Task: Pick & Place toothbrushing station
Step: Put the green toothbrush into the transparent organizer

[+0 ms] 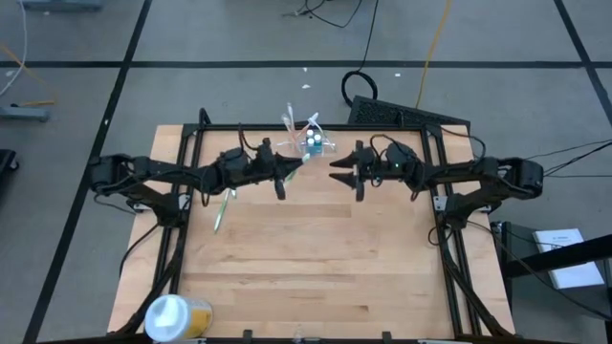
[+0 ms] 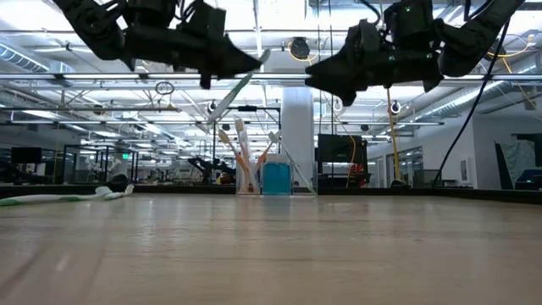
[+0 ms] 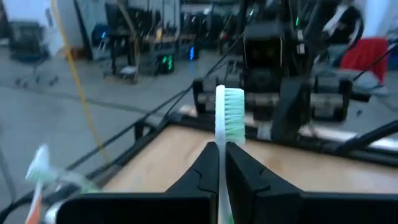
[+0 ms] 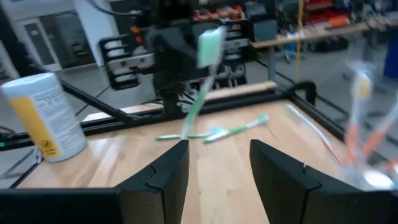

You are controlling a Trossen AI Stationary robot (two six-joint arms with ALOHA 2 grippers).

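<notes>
Above the wooden bench [image 1: 316,258], a green toothbrush [image 3: 227,118] is clamped in the left gripper [image 1: 292,167], the right gripper [image 1: 337,170] is held with fingers apart, and the toothbrushing station [image 1: 308,140] stands at the far edge.

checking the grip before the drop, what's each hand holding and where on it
The left hand is shut on a toothbrush, pinching the neck just below the green-and-white bristle head. The right hand is open and holds nothing.

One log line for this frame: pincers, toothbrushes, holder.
left pincer: shut on green toothbrush, raised | right pincer: open, empty, facing it | clear holder: far edge | spare toothbrushes: on table
</notes>
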